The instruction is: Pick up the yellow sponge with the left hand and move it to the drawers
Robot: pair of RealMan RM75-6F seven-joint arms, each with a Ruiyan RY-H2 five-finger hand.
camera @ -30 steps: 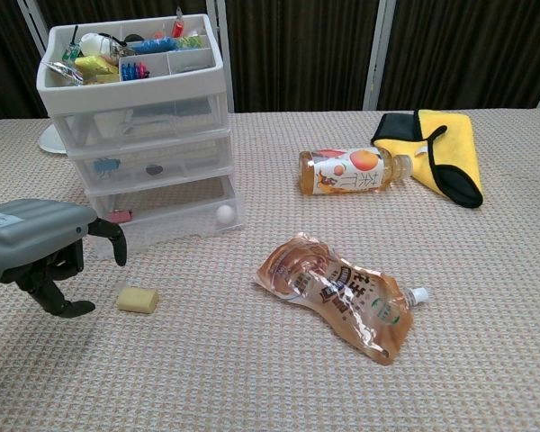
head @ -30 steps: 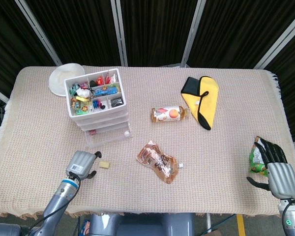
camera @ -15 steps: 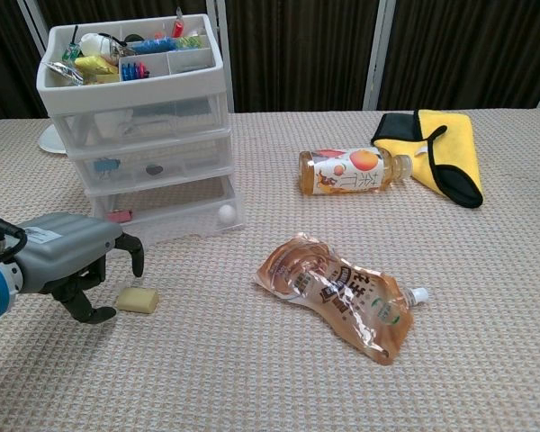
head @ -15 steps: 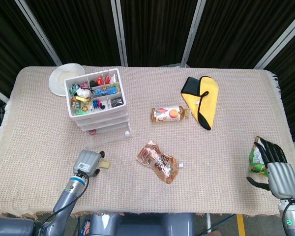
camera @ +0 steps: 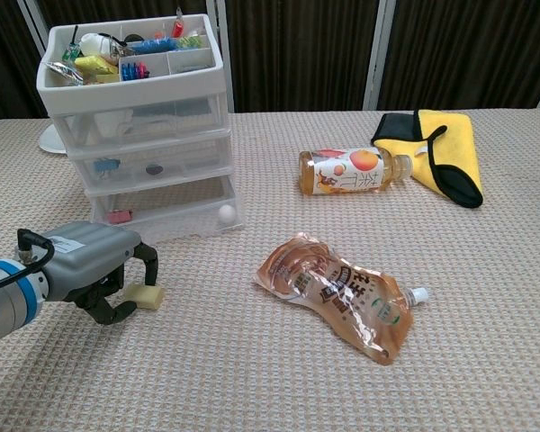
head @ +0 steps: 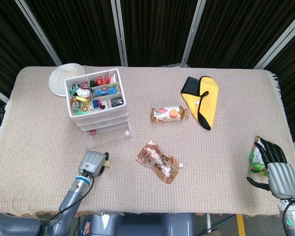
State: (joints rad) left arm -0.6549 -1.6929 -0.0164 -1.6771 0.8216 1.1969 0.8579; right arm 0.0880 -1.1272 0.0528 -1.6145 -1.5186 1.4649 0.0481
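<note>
From the head view, the left hand is sliding rightward across the tabletop, and compared with 1 second ago, when it was sitting clear to the sponge's left, it is now covering most of the yellow sponge, which is only peeking out at the fingertip side, just in front of the drawers. The right hand is hovering at the far right edge, its dark fingers well above a green snack packet, and it is not shifting at all between pictures; it is not actually gripping that packet. Over to the chest view, and here is the real story: the left hand is closing in, fingers curling around the yellow sponge, with 1 dark finger arching over its top and another hooking in under its near side. Half a second ago those fingers were only just reaching the sponge's edge; now they are bracketing it and it looks pinched, though it is still sitting on the tabletop rather than lifted. I judge the grasp is being secured, so the lift and the short carry to the drawers are still ahead. The brown pouch, the juice bottle and the yellow cloth are lying untouched.
</note>
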